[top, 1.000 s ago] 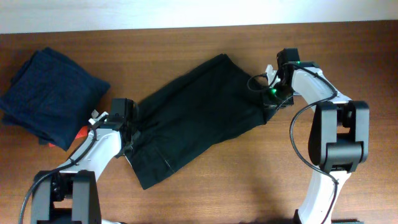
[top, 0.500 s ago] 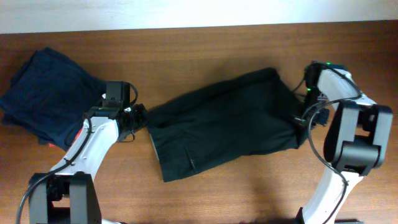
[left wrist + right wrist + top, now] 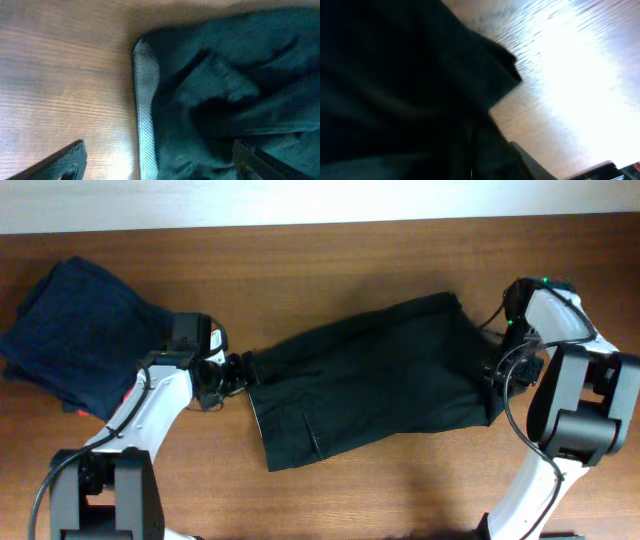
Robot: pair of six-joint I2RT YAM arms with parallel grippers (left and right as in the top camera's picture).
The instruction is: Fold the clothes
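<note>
The black shorts [image 3: 370,380] lie spread flat across the middle of the wooden table [image 3: 300,255]. My left gripper [image 3: 238,372] is at their left edge. In the left wrist view its jaws stand wide apart [image 3: 159,146] over the pale grey waistband [image 3: 147,100] and grip nothing. My right gripper [image 3: 492,372] is at the shorts' right edge. In the right wrist view dark fabric [image 3: 395,75] fills most of the frame and runs into the jaws. One finger [image 3: 535,162] shows close beside the cloth and the other is hidden.
A folded navy garment [image 3: 80,335] lies at the far left of the table. A small red-orange object [image 3: 130,394] peeks out beside it, under my left arm. Bare wood shows in front of the shorts and behind them.
Both arms have pulled the shorts to the right and stretched them out flatter. The left gripper has let go of the waistband edge and now stands open.
</note>
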